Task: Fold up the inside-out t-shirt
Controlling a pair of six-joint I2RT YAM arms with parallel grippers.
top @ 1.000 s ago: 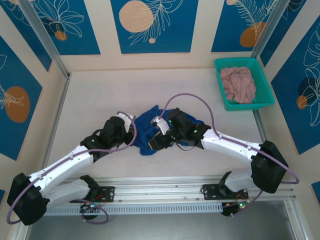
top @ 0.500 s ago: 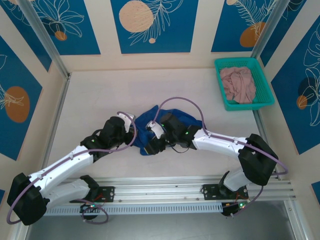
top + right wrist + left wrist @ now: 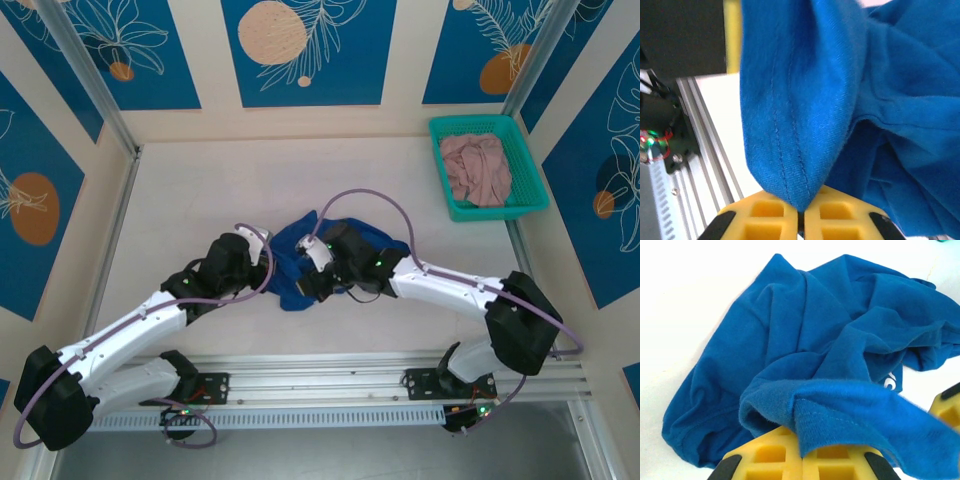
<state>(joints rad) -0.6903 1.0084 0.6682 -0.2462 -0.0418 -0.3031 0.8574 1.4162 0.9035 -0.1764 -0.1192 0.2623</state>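
The royal-blue t-shirt (image 3: 290,252) lies crumpled in the middle of the table between the two arms. My left gripper (image 3: 262,262) is at its left edge, shut on a hemmed fold of the t-shirt (image 3: 840,410) that rises from between the yellow fingers (image 3: 775,455). My right gripper (image 3: 308,280) is on the shirt's near left part, shut on a stitched hem of the t-shirt (image 3: 790,150) pinched between its yellow fingers (image 3: 840,220). The rest of the cloth spreads wrinkled beyond both grippers.
A green basket (image 3: 530,175) at the back right holds a dusty-pink garment (image 3: 476,168). An aluminium rail (image 3: 380,375) runs along the near table edge. Metal posts (image 3: 85,80) stand at the back corners before blue patterned walls.
The right arm swung left and drew in, then eased back slightly, its gripper staying on the shirt's near edge. The left arm has barely moved.
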